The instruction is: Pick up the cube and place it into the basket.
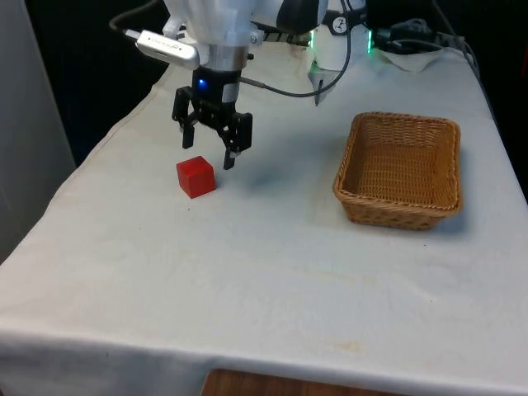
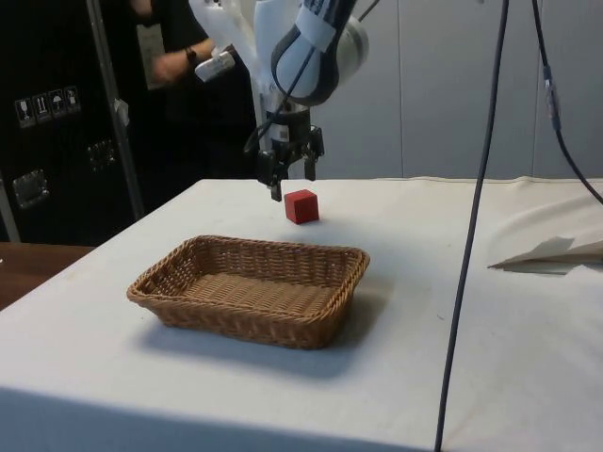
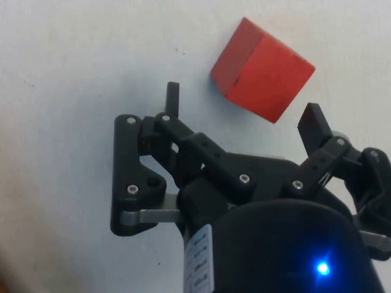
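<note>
Smooth red cube (image 1: 195, 176) on the cloth-covered bench (image 1: 247, 272), well apart from the woven wicker basket (image 1: 401, 169).

The black fingers (image 1: 232, 153) are spread wide and empty, hovering just beyond the cube, which sits on the bench, not between them.

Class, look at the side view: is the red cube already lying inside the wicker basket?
No. The red cube sits on the white cloth beyond the wicker basket, just below the open gripper, and the basket holds nothing.
</note>
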